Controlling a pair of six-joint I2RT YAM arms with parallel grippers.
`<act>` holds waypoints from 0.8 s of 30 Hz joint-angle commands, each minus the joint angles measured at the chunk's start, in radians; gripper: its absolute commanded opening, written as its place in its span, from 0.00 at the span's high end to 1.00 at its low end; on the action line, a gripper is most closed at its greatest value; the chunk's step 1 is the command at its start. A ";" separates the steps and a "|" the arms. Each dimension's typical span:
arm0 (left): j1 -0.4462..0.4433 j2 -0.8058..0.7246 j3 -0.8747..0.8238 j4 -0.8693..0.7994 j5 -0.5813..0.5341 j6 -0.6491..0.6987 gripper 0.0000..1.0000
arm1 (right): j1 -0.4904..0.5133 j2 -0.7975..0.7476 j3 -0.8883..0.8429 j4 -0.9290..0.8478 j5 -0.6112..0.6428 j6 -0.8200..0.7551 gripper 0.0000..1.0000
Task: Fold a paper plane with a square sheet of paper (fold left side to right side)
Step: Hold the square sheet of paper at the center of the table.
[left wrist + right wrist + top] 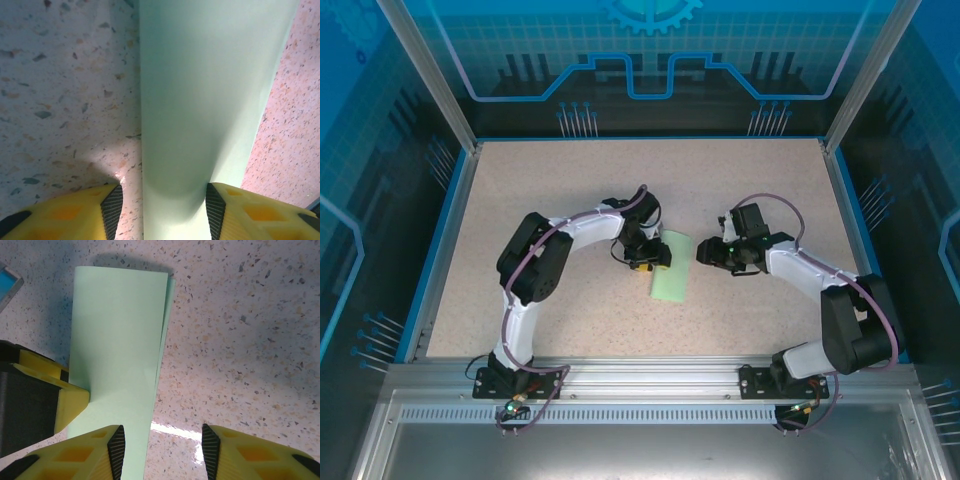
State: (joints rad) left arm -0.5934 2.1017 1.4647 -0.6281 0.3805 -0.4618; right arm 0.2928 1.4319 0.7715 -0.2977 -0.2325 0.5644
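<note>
- Left gripper (pixel 164 202), half-open, straddles the rounded fold of smooth mint-green paper (pixel 200 90), pinching nothing.
- Right gripper (pixel 162 440) hangs half-open, empty, above speckled table (pixel 240 340); the paper edge lies between its fingers.

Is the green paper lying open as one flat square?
No: the green paper is folded double into a narrow rectangle, its two layers' edges showing side by side.

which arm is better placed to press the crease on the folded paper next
Left, probably. The left gripper sits at the folded paper, its fingers flanking it, while the right gripper hovers open beside it, mostly over bare table.
</note>
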 commanded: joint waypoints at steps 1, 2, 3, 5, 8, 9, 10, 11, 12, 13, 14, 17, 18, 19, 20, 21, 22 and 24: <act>-0.029 0.074 0.015 0.016 -0.044 0.038 0.48 | -0.012 -0.016 -0.015 -0.011 -0.007 -0.006 0.52; -0.031 0.079 0.020 0.008 -0.049 0.042 0.48 | -0.013 -0.016 -0.014 -0.011 -0.008 -0.005 0.52; -0.032 0.081 0.024 0.003 -0.054 0.044 0.48 | -0.012 -0.017 -0.014 -0.011 -0.008 -0.005 0.52; -0.033 0.086 0.029 -0.007 -0.062 0.049 0.48 | -0.012 -0.015 -0.014 -0.011 -0.008 -0.005 0.52; -0.035 0.087 0.031 -0.013 -0.071 0.052 0.48 | -0.013 -0.014 -0.014 -0.010 -0.008 -0.006 0.52; -0.035 0.087 0.031 -0.014 -0.071 0.054 0.48 | -0.014 -0.014 -0.015 -0.011 -0.009 -0.006 0.52; -0.037 0.089 0.031 -0.014 -0.071 0.057 0.49 | -0.012 -0.014 -0.014 -0.010 -0.008 -0.006 0.52; -0.036 0.089 0.031 -0.016 -0.072 0.058 0.49 | -0.013 -0.014 -0.015 -0.011 -0.008 -0.006 0.52; -0.037 0.090 0.033 -0.016 -0.072 0.058 0.49 | -0.014 -0.013 -0.014 -0.012 -0.008 -0.006 0.52; -0.036 0.091 0.034 -0.016 -0.072 0.058 0.49 | -0.012 -0.013 -0.015 -0.010 -0.008 -0.006 0.52; -0.037 0.093 0.034 -0.015 -0.072 0.058 0.49 | -0.013 -0.012 -0.015 -0.008 -0.010 -0.006 0.52; -0.037 0.096 0.036 -0.016 -0.073 0.058 0.49 | -0.012 -0.008 -0.015 -0.006 -0.016 -0.004 0.52; -0.036 0.096 0.036 -0.016 -0.074 0.058 0.49 | -0.012 -0.008 -0.014 -0.004 -0.018 -0.004 0.52; -0.036 0.098 0.036 -0.019 -0.076 0.058 0.49 | -0.010 -0.005 -0.014 -0.001 -0.023 -0.003 0.52; -0.036 0.098 0.036 -0.019 -0.077 0.058 0.49 | -0.008 0.000 -0.015 0.006 -0.029 -0.001 0.52; -0.037 0.098 0.036 -0.019 -0.077 0.058 0.49 | -0.007 0.003 -0.015 0.013 -0.040 0.002 0.54; -0.037 0.098 0.036 -0.019 -0.077 0.058 0.49 | -0.004 0.012 -0.015 0.024 -0.053 0.008 0.57; -0.037 0.098 0.037 -0.018 -0.078 0.056 0.49 | 0.004 0.034 -0.014 0.054 -0.087 0.019 0.64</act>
State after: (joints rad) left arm -0.6064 2.1201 1.5032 -0.6769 0.3443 -0.4347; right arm 0.2935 1.4406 0.7647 -0.2775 -0.2649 0.5686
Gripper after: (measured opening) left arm 0.514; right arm 0.372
